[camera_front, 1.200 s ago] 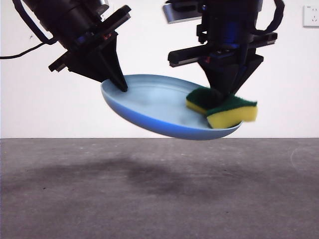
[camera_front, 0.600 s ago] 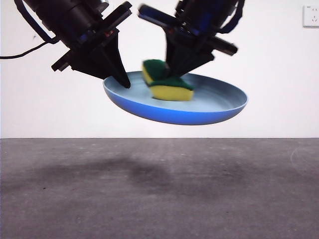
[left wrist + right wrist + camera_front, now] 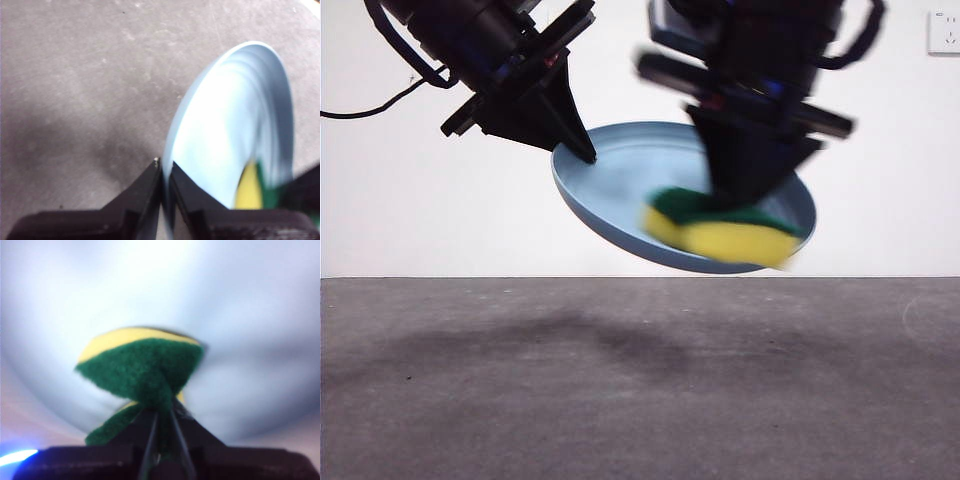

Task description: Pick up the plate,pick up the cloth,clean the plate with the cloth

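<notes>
The light-blue plate (image 3: 620, 190) hangs tilted in the air above the table, its hollow face turned toward the front camera. My left gripper (image 3: 582, 152) is shut on the plate's rim at its upper left; the left wrist view shows both jaws pinching the rim (image 3: 163, 172) of the plate (image 3: 225, 140). My right gripper (image 3: 740, 205) comes from above and is shut on the cloth (image 3: 725, 232), a yellow sponge with a green face, pressed against the plate's lower right part. In the right wrist view the cloth (image 3: 142, 367) is squeezed against the plate (image 3: 240, 315).
The grey table top (image 3: 640, 380) lies well below the plate, with soft shadows on it. A white wall is behind, with a socket (image 3: 944, 30) at the top right. A black cable (image 3: 370, 105) trails at the left.
The right gripper has swept the cloth from the plate's upper left inner part down to its lower right. The left gripper has tipped the plate more steeply toward the camera and shifted slightly right.
</notes>
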`<state>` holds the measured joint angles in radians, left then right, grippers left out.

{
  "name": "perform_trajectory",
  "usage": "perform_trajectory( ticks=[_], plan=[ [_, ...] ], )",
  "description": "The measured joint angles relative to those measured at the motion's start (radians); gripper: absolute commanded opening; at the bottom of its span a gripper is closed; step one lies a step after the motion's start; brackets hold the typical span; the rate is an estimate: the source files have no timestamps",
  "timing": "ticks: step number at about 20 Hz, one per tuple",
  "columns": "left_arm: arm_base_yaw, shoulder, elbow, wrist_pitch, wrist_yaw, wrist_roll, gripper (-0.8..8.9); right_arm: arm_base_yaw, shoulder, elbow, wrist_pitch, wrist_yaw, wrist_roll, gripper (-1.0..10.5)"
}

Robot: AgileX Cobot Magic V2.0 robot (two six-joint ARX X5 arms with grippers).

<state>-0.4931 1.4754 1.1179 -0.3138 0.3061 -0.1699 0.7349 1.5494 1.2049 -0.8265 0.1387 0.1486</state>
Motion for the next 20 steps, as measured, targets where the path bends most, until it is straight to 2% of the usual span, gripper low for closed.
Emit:
perform_trajectory(
  ticks=[1, 2, 5, 7, 10, 13, 14, 16, 18, 20],
  plan=[
    [0.004, 0.000, 0.000, -0.018, -0.001, 0.000, -0.08, 0.000, 0.000, 0.000, 0.002, 0.098, -0.003, -0.2],
    [0.006, 0.000, 0.000, -0.032, -0.002, 0.000, -0.08, -0.001, 0.000, 0.000, 0.011, 0.161, -0.004, -0.2],
    [0.007, 0.000, 0.000, -0.074, -0.001, 0.000, -0.08, -0.003, 0.000, -0.001, 0.074, 0.291, -0.006, -0.2],
    [0.007, 0.000, 0.000, -0.088, 0.000, 0.000, -0.08, -0.003, 0.000, -0.001, 0.138, 0.315, -0.007, -0.2],
    [0.009, 0.000, 0.000, -0.098, 0.017, 0.000, -0.08, -0.004, 0.000, -0.001, 0.258, 0.299, -0.010, -0.2],
    [0.011, 0.000, 0.000, -0.105, 0.043, 0.000, -0.08, -0.008, 0.000, -0.001, 0.368, 0.179, -0.014, -0.2],
    [0.011, 0.000, 0.000, -0.108, 0.045, 0.000, -0.08, -0.008, 0.000, -0.001, 0.399, 0.117, -0.014, -0.2],
    [0.015, 0.000, 0.000, -0.109, 0.051, 0.001, -0.08, -0.011, 0.000, -0.001, 0.442, -0.071, -0.005, -0.2],
    [0.020, 0.000, 0.000, -0.094, 0.073, 0.010, -0.08, -0.010, -0.001, -0.001, 0.421, -0.225, 0.003, -0.2],
    [0.036, 0.000, 0.000, -0.061, 0.085, 0.011, -0.08, -0.010, -0.002, -0.001, 0.356, -0.295, 0.009, -0.2]
  ],
)
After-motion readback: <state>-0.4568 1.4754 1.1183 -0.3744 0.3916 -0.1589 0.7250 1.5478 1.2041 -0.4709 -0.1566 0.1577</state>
